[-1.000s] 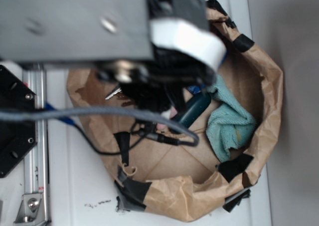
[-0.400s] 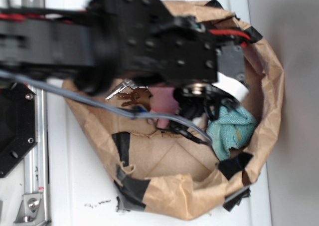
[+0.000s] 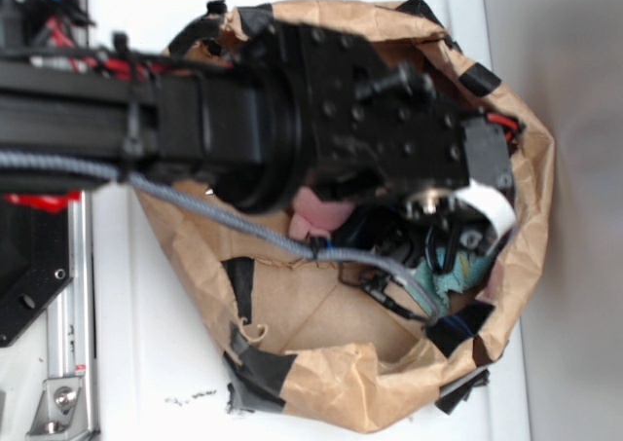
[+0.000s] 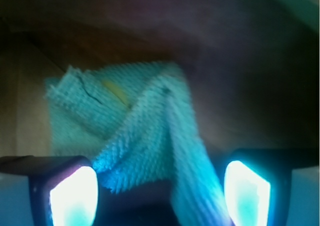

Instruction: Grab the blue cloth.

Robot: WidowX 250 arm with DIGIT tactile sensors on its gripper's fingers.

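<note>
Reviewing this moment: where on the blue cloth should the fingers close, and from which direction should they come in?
Judging from the wrist view, grip the raised fold of the blue cloth that runs toward the camera between the open fingers. Come straight ahead along the current line; that ridge stands proud of the flatter part, so it probably bunches easily.

My hand (image 4: 160, 191) is spread, a cloth fold (image 4: 150, 136) between the fingers; paper bag wall (image 3: 531, 168) crowds close behind.

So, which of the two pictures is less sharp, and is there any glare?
Wrist view: softer overall, dark around the edges; the two fingers glow overexposed, while the teal terry cloth keeps visible texture. Exterior view: the black robot arm is blurred up close; the crumpled brown paper bag is sharper.
</note>
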